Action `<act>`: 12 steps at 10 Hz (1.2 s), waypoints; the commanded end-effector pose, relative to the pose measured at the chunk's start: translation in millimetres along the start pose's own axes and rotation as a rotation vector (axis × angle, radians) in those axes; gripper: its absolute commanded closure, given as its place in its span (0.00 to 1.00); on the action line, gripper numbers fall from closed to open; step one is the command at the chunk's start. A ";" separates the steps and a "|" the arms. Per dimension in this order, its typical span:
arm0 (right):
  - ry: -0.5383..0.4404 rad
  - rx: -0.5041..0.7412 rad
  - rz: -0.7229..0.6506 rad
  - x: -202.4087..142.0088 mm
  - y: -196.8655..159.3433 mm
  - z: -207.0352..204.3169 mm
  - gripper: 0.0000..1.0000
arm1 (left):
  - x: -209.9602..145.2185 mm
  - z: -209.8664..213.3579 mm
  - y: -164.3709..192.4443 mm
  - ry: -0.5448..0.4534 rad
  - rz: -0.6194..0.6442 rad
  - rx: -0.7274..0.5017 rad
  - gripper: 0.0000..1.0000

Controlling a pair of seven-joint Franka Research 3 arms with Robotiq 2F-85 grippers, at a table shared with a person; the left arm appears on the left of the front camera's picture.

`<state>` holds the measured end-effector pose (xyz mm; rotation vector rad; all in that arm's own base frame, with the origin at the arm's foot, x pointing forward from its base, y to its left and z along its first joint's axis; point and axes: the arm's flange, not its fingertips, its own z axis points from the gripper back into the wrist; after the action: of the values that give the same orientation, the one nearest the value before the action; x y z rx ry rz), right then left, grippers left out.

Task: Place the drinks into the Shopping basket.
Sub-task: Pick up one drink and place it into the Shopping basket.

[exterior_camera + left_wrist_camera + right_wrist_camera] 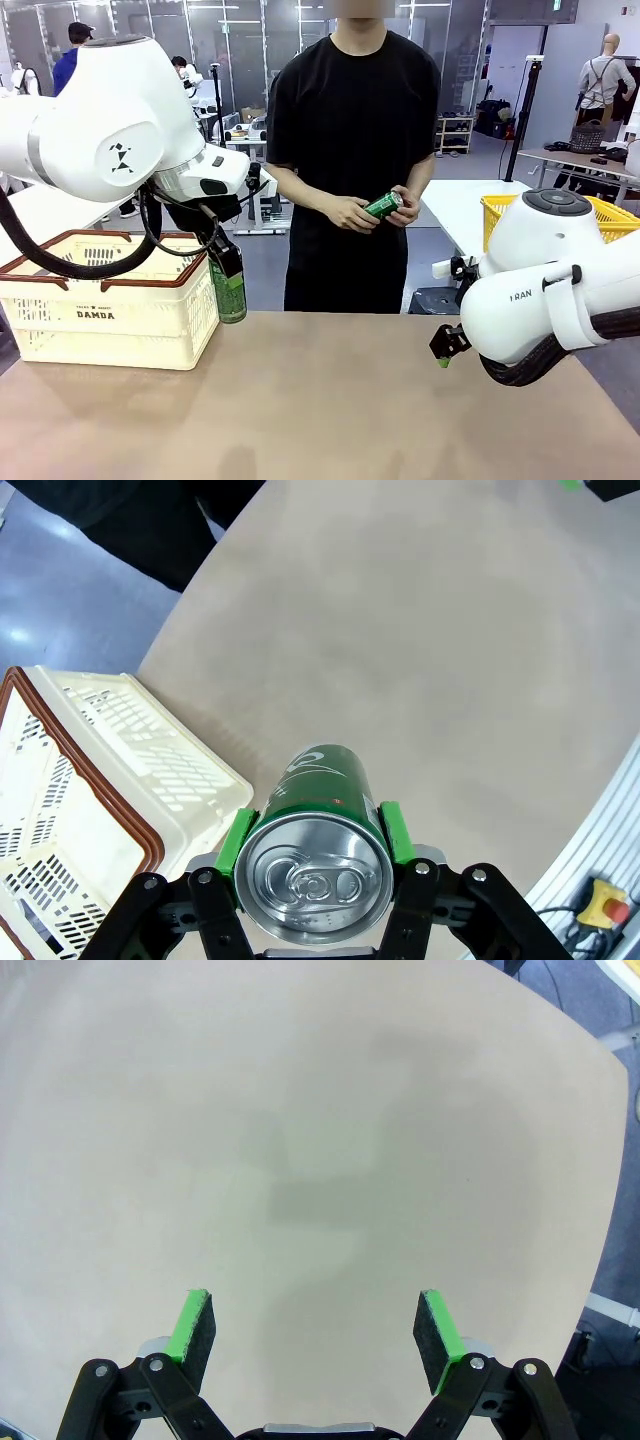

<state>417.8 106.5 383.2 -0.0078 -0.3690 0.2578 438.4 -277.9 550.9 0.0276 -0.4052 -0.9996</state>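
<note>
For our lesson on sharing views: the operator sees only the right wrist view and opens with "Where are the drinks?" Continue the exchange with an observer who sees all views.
Observer: The left gripper is shut on a green can.
Operator: Is it in the basket?
Observer: No. It hangs upright over the table, just outside the basket.
Operator: Any other drinks?
Observer: The person across the table holds a second can, also green, in both hands.
</note>
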 end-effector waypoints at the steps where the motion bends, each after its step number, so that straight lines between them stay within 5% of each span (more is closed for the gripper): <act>1: 0.001 0.004 0.003 0.3 0.5 -0.8 0.00 | -0.1 -0.2 0.0 0.000 0.000 0.000 0.42; 12: 0.001 0.004 0.003 0.3 0.5 -0.8 0.00 | -29.1 80.8 177.9 -0.131 0.481 0.194 0.42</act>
<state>417.7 106.6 383.2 -0.0078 -0.3690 0.2580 533.0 -144.4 647.9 0.0279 -0.5760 -0.5387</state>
